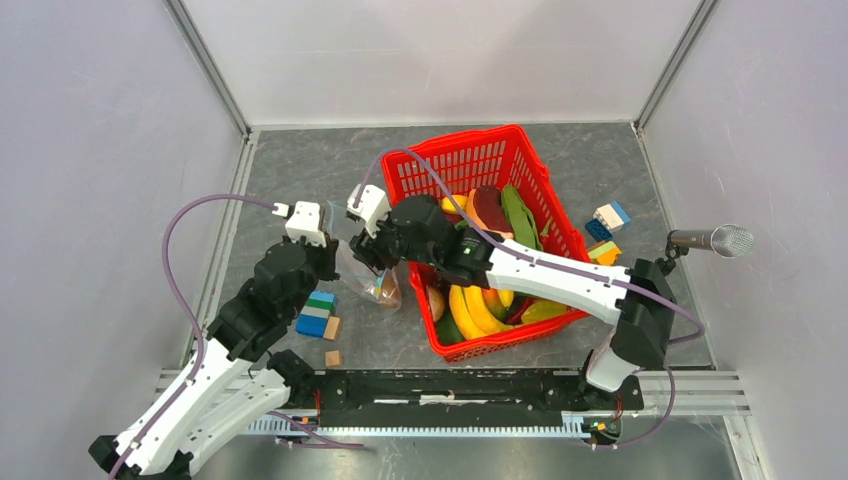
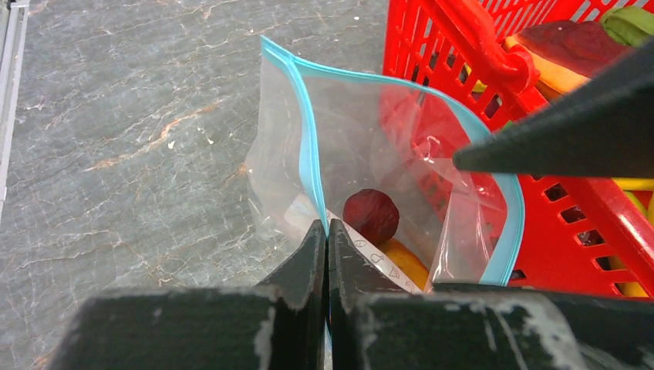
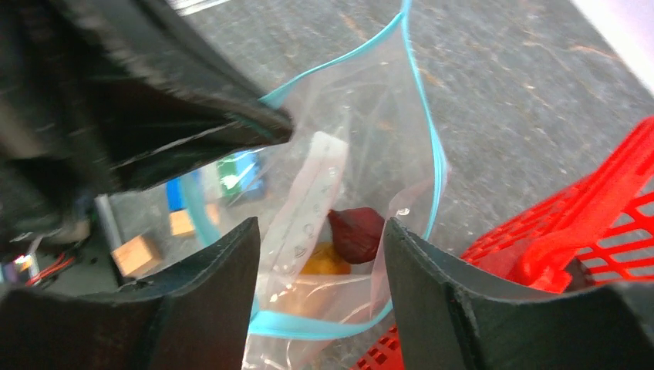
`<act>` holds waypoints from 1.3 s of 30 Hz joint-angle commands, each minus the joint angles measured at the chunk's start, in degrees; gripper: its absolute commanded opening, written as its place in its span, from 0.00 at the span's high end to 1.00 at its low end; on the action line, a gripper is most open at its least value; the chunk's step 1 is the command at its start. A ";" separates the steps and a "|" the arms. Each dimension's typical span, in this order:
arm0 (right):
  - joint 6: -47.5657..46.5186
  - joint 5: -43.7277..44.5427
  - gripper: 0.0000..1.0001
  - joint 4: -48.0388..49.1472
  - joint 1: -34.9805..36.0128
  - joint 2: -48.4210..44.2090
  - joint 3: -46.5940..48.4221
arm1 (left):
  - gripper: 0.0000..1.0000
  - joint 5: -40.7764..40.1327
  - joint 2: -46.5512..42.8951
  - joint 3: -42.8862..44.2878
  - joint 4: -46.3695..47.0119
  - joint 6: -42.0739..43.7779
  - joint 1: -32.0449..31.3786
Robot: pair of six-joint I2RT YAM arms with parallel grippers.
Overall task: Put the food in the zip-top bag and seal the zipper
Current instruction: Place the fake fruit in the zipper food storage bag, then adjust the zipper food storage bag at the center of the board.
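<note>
The clear zip-top bag (image 1: 378,287) stands open on the table, left of the red basket (image 1: 470,160). Its light-blue zipper (image 2: 305,135) runs round the gaping mouth. Inside lie a dark red piece (image 2: 372,216) and an orange piece (image 2: 406,264). My left gripper (image 2: 326,235) is shut on the near edge of the bag's mouth. My right gripper (image 3: 320,262) is open and empty just above the mouth, looking down on the dark red piece (image 3: 356,231) and the orange piece (image 3: 324,260). More food lies in the basket: yellow bananas (image 1: 478,308) and a long green vegetable (image 1: 520,215).
Blue and green building blocks (image 1: 318,315) and two wooden cubes (image 1: 333,358) lie on the table by the left arm. More coloured blocks (image 1: 608,218) lie right of the basket. A microphone (image 1: 715,240) juts in from the right wall.
</note>
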 commanded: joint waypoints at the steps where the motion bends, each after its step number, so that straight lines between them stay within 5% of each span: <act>1: -3.94 -10.08 0.39 0.06 0.17 -5.03 -1.91 | 0.98 -1.60 0.31 1.82 0.56 -1.81 0.47; 6: -4.54 -11.31 0.46 -2.88 0.51 -6.92 -3.47 | 0.98 -1.76 0.25 1.85 0.50 -1.90 0.74; 13: 6.30 -11.83 0.54 2.22 2.59 -11.85 -6.65 | 0.98 -2.02 0.08 2.06 0.52 -2.98 1.49; 19: 11.78 0.69 0.55 -7.22 7.70 -9.29 -2.33 | 0.98 -3.66 0.23 3.17 -0.39 -6.73 1.62; 24: 20.81 21.07 0.57 -8.41 13.17 -7.64 -2.42 | 0.98 -6.89 -0.62 3.97 -2.18 -9.48 1.62; 39: 31.55 29.42 0.54 -0.51 15.38 0.99 -4.15 | 0.98 -8.75 -2.86 2.96 -3.87 -10.32 1.61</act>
